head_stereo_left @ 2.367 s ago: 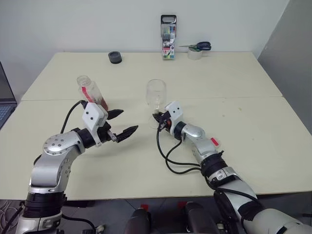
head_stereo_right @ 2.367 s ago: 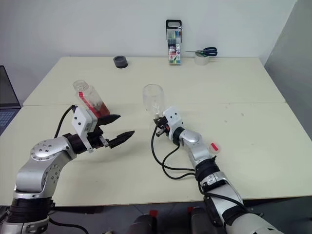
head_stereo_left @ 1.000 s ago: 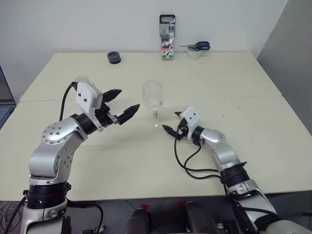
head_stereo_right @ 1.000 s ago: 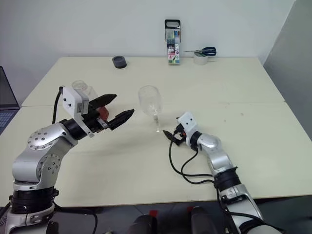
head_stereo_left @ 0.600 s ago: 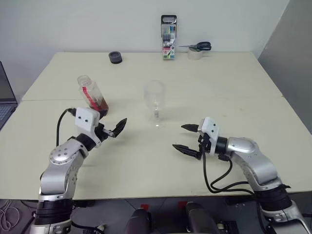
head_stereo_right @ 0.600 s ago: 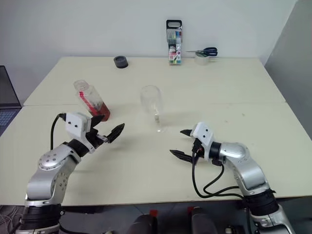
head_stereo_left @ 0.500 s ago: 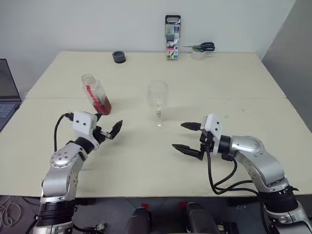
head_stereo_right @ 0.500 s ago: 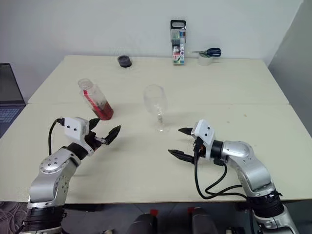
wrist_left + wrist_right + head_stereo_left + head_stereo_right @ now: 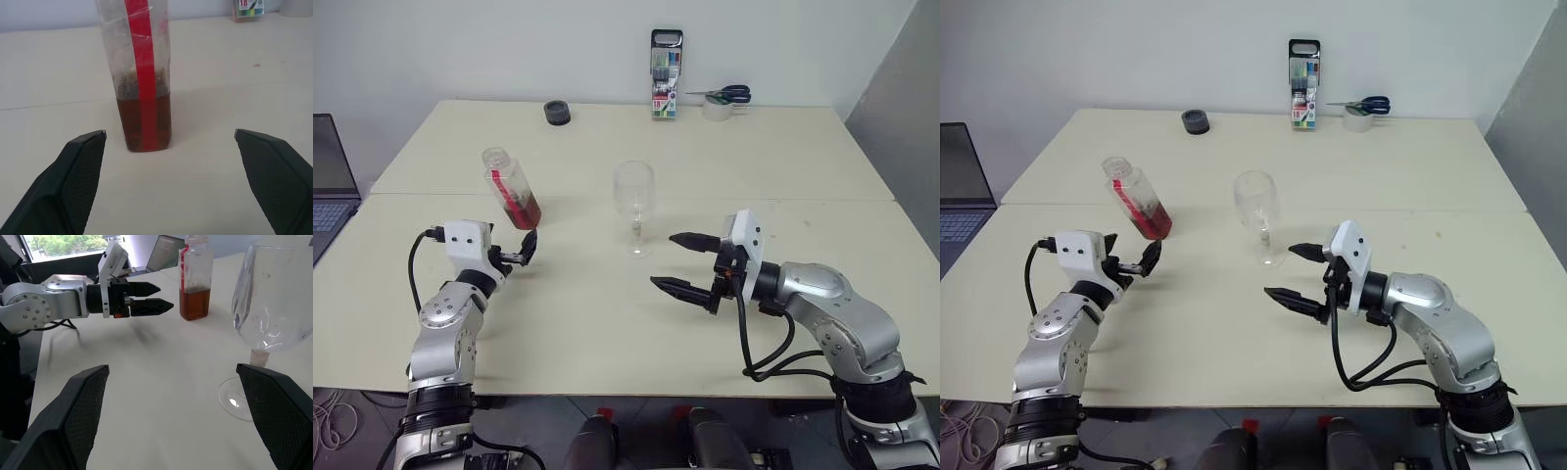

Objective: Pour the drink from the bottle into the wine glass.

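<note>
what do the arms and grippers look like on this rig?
Silver-grey metal arms with rounded joint housings and black bands at the joints. Each wrist carries a white boxy camera module. The left gripper and right gripper each have two black, pointed fingers with a textured inner face. A loose black cable loops along each forearm.

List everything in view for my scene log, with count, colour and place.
bottle: one, clear with red label strip, reddish-brown drink in its lower part, standing left of centre on the table.
wine glass: one, clear, upright at the table's middle.
marker pack: one, black-framed, upright at the far edge.
tape roll: one, whitish, far edge, right of the markers.
scissors: one pair, blue handles, on the tape roll.
small round object: one, dark, far left of the table.
laptop: one, dark, beside the table's left edge.
table: cream.
left gripper: black fingers, open, facing the bottle.
right gripper: black fingers, open, near the glass.
</note>
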